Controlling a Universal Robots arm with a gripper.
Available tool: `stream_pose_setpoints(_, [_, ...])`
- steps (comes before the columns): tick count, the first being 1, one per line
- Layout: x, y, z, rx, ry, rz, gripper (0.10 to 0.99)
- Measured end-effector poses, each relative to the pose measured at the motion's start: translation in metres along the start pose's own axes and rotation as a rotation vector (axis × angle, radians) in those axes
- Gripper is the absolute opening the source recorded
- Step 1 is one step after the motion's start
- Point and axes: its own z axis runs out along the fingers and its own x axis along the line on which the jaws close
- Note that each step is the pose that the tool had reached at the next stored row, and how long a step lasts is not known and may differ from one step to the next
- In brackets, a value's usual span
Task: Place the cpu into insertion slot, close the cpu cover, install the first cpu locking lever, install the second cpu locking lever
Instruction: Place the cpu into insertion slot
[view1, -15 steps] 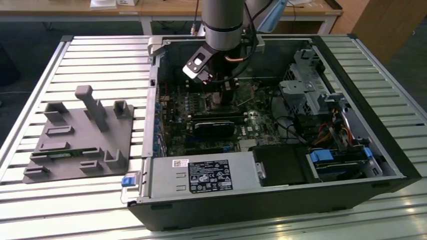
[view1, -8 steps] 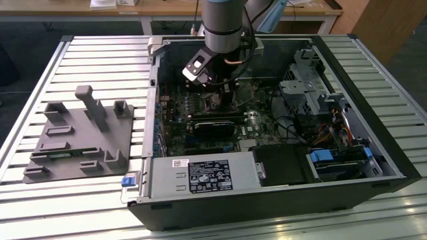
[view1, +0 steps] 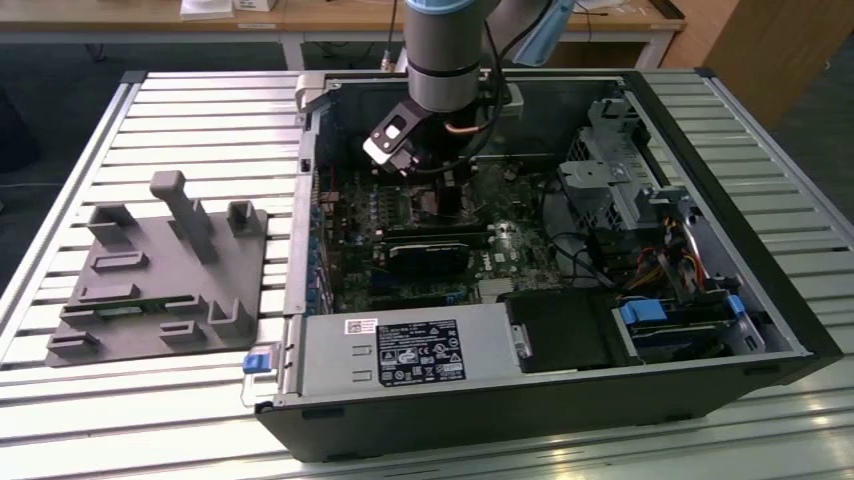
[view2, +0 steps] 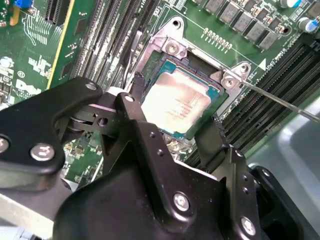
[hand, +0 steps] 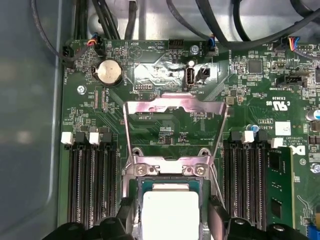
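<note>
The table (view1: 200, 110) is a bed of ribbed aluminium slats. Wooden desks (view1: 334, 15) stand behind its far edge. A black case (view1: 534, 425) lies open-side-up across the table's middle and toward the edge at the exterior view's right, its front wall close to the near edge. A grey moulded fixture (view1: 160, 270) with posts and pockets sits by the edge at the exterior view's left, apart from the case. Inside the case a silvery power supply (view1: 400, 355) fills the near corner.

The grey arm (view1: 447, 50) reaches straight down into the far half of the case. The pincer (view2: 176, 111) is low over the green board (hand: 90, 125), its black, bolted metal on both sides of the cpu (hand: 170, 212). The cpu lies flat in the slot (hand: 170, 164), directly between the pincer's two sides. The pincer is open and does not grip the cpu.

The cpu is a flat square with a dull, pale metal top on a teal-edged base. The slot's rim is bright silvery metal fixed with screws. The cover (hand: 175, 106), a thin silvery frame with a square window, is swung up and open from the slot's edge away from the pincer. A thin steel lever (view2: 280, 102) runs out from one corner of the slot. Long black memory sockets (hand: 92, 185) flank the slot, and a round coin cell (hand: 108, 73) sits farther up the board.
</note>
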Motion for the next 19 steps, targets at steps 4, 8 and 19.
stream_pose_setpoints(4, [0.0, 0.0002, -0.0029, 0.0, 0.0, 0.0, 0.682])
stream_pose_setpoints(8, [0.0, 0.0005, -0.0067, 0.0, 0.0, 0.0, 0.682])
stream_pose_setpoints(19, [0.0, 0.0005, -0.0072, 0.0, -0.0002, 0.0, 0.682])
